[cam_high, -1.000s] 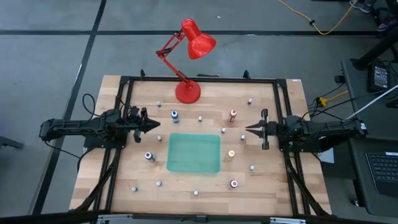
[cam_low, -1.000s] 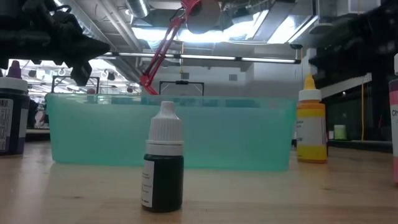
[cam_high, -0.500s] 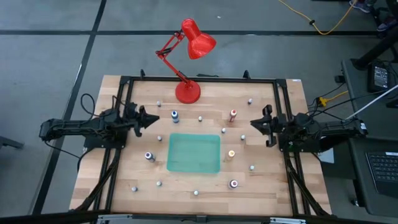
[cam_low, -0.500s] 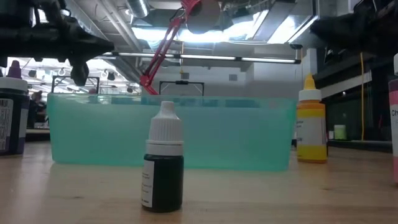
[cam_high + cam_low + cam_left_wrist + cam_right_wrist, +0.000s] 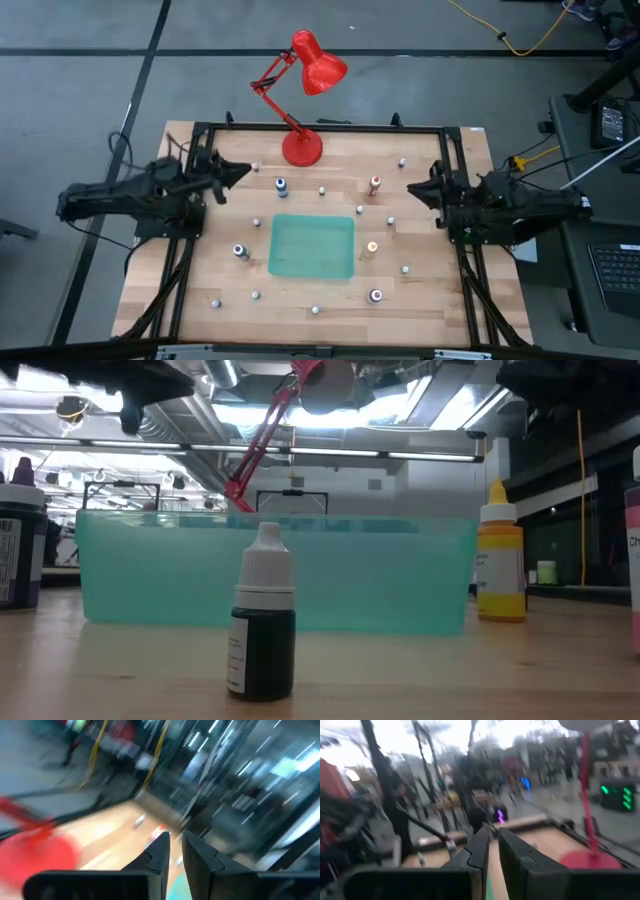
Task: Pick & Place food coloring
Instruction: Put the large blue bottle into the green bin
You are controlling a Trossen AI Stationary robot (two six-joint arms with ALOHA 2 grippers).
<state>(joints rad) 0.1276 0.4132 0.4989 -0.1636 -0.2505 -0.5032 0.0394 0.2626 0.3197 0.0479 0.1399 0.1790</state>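
Our left gripper (image 5: 243, 171) and right gripper (image 5: 412, 189) hover empty, jaws nearly together, flanking food coloring (image 5: 281, 185) bottles around the teal tray (image 5: 312, 245).

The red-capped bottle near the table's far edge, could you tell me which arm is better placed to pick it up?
Probably the right. The right gripper sits close beside the red-capped bottle, nothing between them. The left gripper is across the table, past the blue bottle.

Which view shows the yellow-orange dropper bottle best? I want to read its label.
The low view: the yellow-orange dropper bottle with a pale cap stands upright in side profile beside the teal translucent bin. The high view shows only a small dot beside that bin. Neither blurred wrist view shows it clearly.
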